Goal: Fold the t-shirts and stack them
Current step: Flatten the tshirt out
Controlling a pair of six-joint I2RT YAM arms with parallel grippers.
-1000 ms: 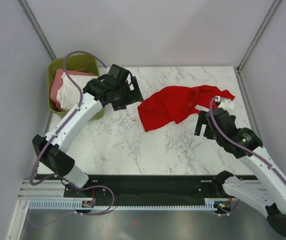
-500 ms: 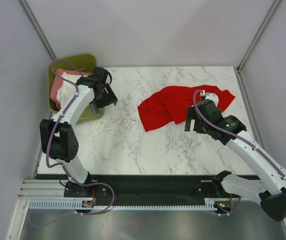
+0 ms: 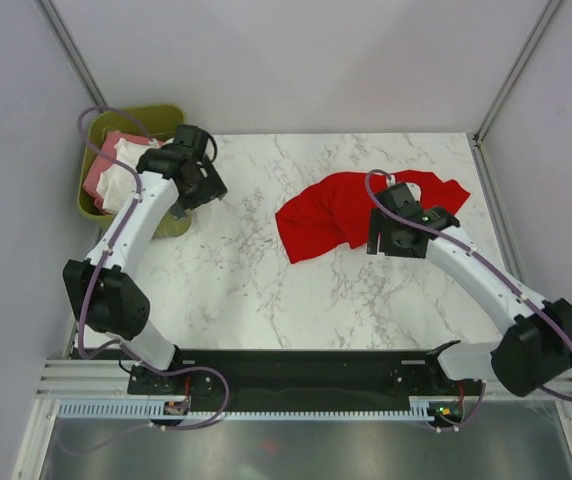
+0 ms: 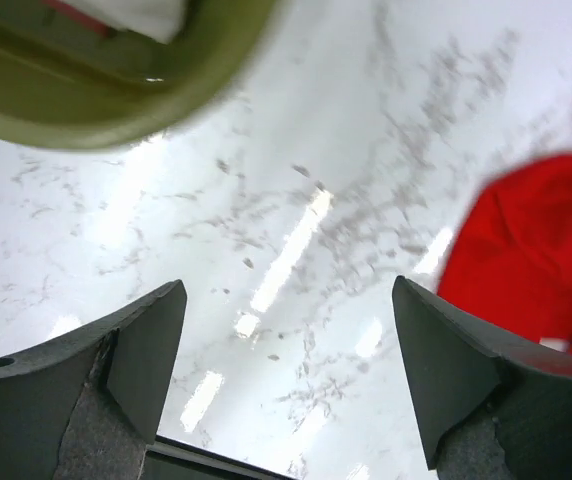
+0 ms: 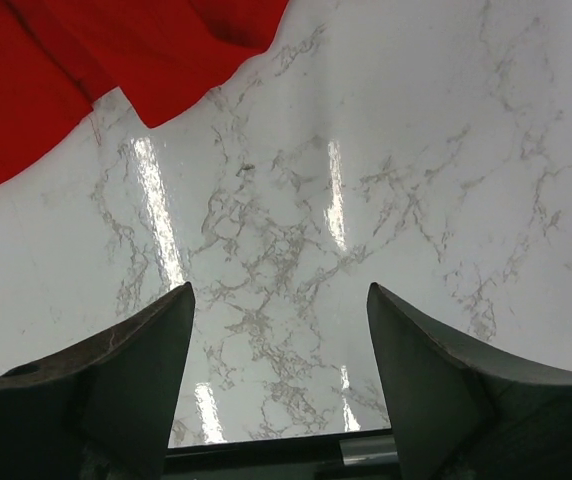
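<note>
- The red t-shirt (image 3: 336, 212) lies crumpled and unfolded on the marble table (image 3: 266, 290). The white t-shirt (image 3: 119, 185) and pink t-shirt (image 3: 99, 172) sit in the olive-green bin (image 3: 161, 118), well to the left of the red t-shirt.
- The right gripper (image 3: 381, 235) hovers at the red t-shirt's near right part. Its jaws are spread and hold nothing, with bare marble beneath them and the red hem just beyond.
- The left gripper (image 3: 204, 190) hangs well left of the red t-shirt, just beside the bin, with its jaws released and empty.
- The step in hand is probably spreading the red t-shirt flat. Each gripper should pinch a single layer at an outer corner, not a bunched fold, and draw the cloth apart low over the table.
- Bare marble lies open on the near side and left of the red t-shirt. Its right sleeve lies near the table's right edge, so pulling the cloth leftward and nearer looks safer.
</note>
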